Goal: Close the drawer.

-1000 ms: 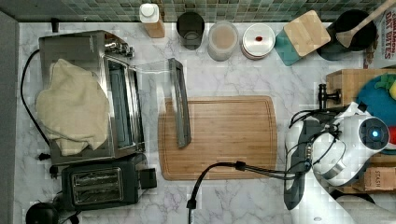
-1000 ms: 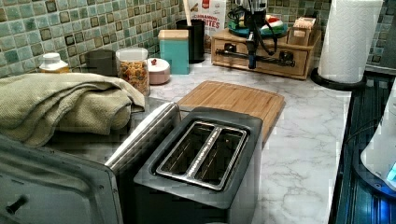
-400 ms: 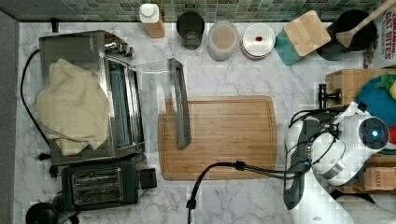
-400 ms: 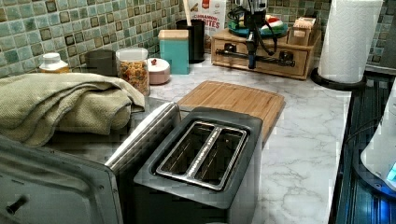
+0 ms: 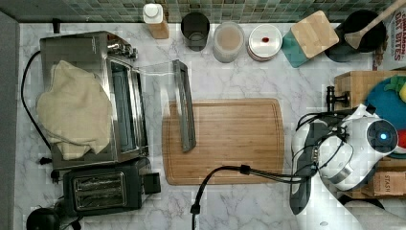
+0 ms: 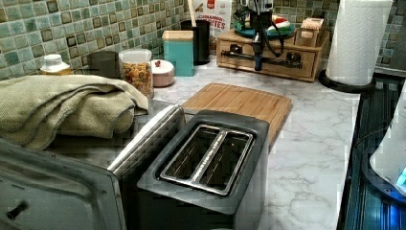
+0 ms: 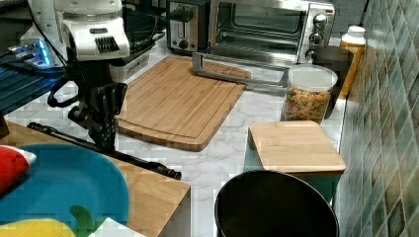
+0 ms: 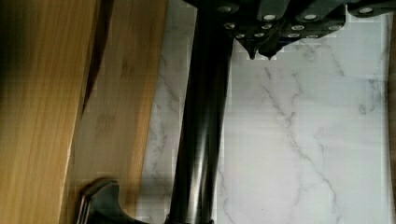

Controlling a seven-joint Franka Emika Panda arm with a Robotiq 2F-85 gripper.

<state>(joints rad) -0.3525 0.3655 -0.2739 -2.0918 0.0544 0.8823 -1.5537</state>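
The drawer (image 6: 268, 56) is the front of a light-wood box at the counter's end, with a long dark metal bar handle (image 8: 201, 140) held on dark posts (image 5: 335, 98). Its wooden front panel (image 8: 116, 116) lies just behind the bar in the wrist view. My gripper (image 7: 106, 140) points down at the bar handle (image 7: 99, 148) from the counter side. Its fingertips (image 8: 254, 49) meet, shut on nothing, right beside the bar. In the left view the gripper (image 6: 258, 48) hangs in front of the drawer's middle. How far the drawer stands out I cannot tell.
A blue plate (image 7: 59, 187) with toy food rests on the box. A grooved cutting board (image 5: 230, 139) lies mid-counter, and the toaster oven's open door (image 5: 184, 112) overlaps it. A toaster (image 5: 103, 191), jars (image 5: 229, 40), a teal canister (image 5: 306, 36) and a paper towel roll (image 6: 359, 40) stand around.
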